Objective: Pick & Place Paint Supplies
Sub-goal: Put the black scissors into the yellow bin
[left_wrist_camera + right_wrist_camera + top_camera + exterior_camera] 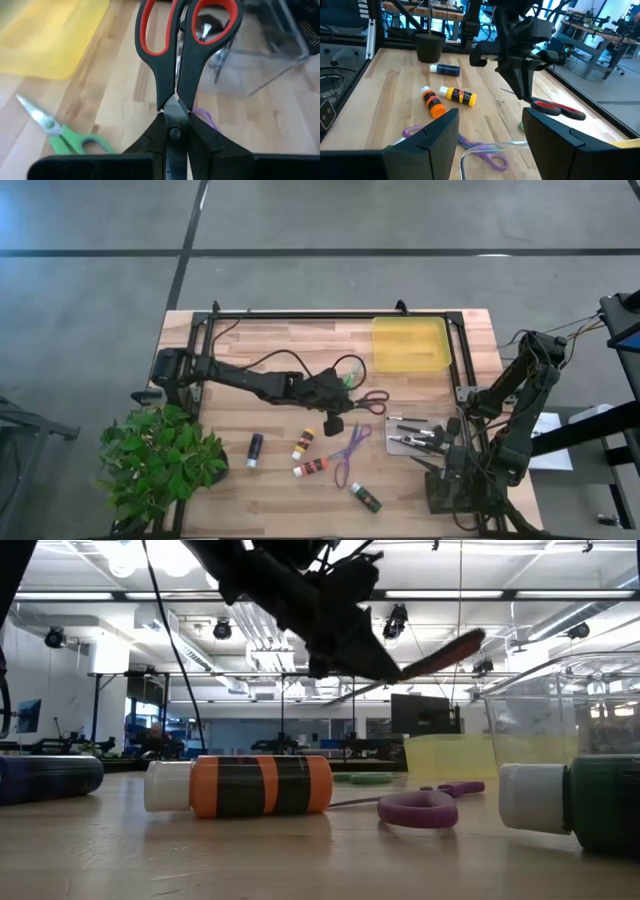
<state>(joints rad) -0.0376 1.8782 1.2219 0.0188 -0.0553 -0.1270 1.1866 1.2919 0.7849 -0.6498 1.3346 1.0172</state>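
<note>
My left gripper [175,150] hangs over the table's middle [345,400], shut on scissors with black and red handles [185,45]. Green-handled scissors [75,141] lie flat on the wood just beside it. Purple scissors [350,452] and several small tubes lie nearer the front edge: dark blue [255,448], yellow [303,443], orange [311,467] and green [366,497]. My right gripper [490,140] stands open at the table's right, over a clear container [420,438] with dark brushes, touching nothing. My left gripper pinches the red-handled scissors between its two fingers at the pivot [174,133], where blades meet handles. The fingers cross the scissors at a steep angle, slanting down from the table's left. The handles [445,652] stick out past the fingertips, tilted, lifted clear of the table. The blades stick out on the other side of the fingers.
A yellow tray [410,343] sits at the far right of the table. A leafy potted plant [160,455] fills the near left corner. A black frame [330,314] runs along the far edge. Bare wood lies between the plant and the tubes.
</note>
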